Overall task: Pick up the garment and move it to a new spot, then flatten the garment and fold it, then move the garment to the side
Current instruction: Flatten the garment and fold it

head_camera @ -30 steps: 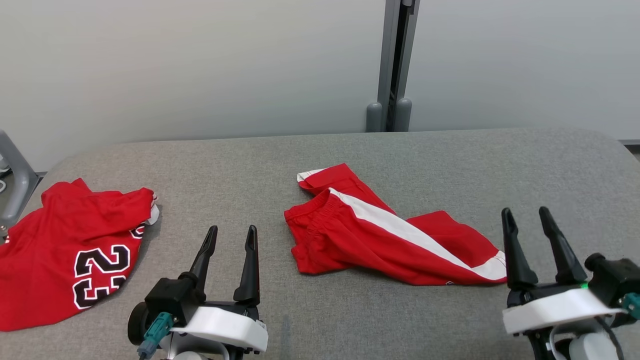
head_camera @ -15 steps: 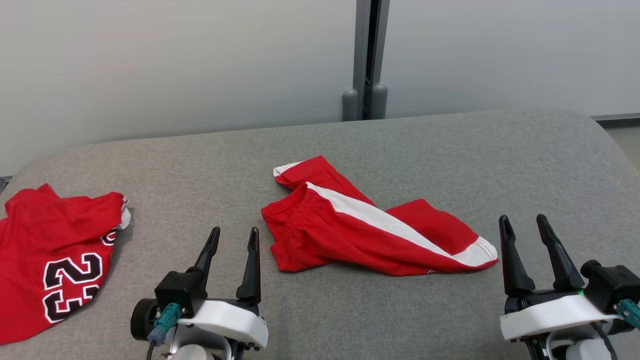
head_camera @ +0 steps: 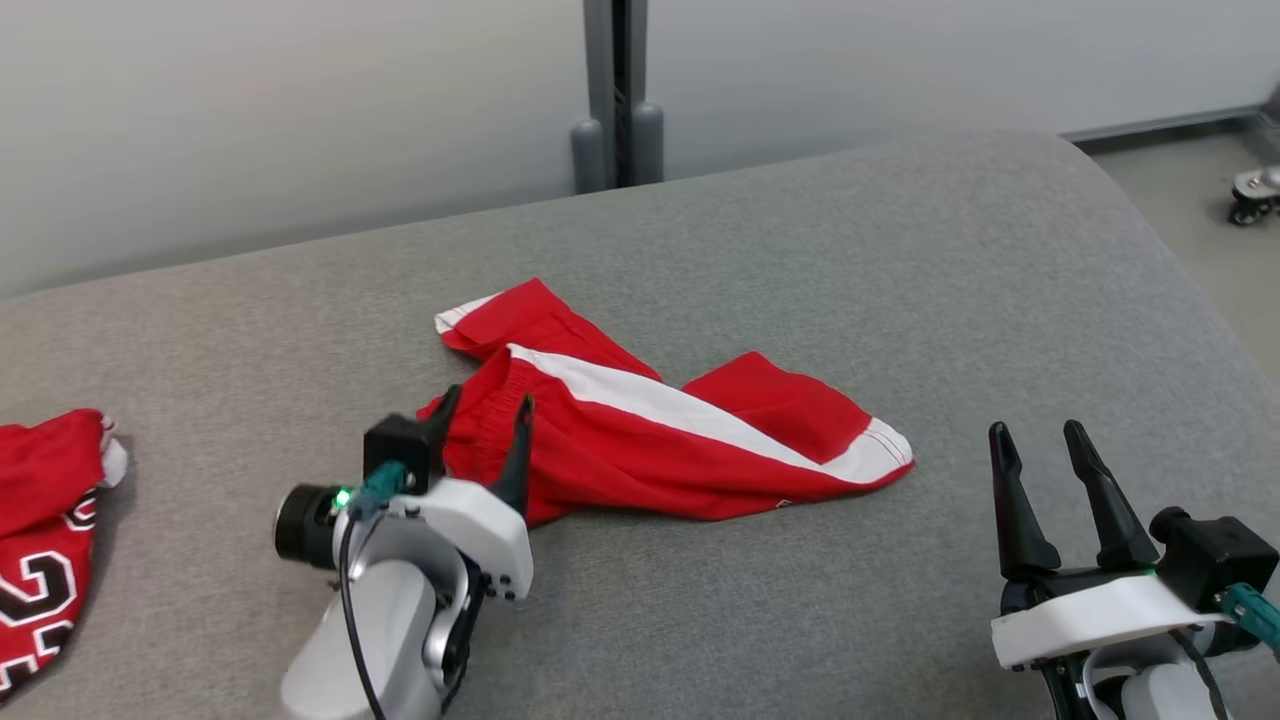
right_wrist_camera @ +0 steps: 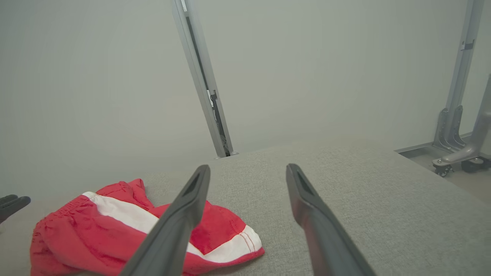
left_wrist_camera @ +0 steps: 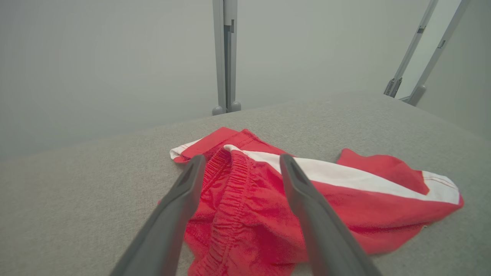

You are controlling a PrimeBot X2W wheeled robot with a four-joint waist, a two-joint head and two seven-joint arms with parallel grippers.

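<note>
While the right hand (head_camera: 1035, 428) hovers spread and empty, the left hand (head_camera: 490, 397) gapes empty over the shorts (head_camera: 650, 445)

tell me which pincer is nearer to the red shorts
Left. The left pincer is open right at the waistband end of the red shorts. The right pincer is open too, standing clear of them beyond the white-edged hem.

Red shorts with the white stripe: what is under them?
The red shorts lie crumpled on the grey fabric tabletop, which shows all round them. Anything beneath their folds is covered.
</note>
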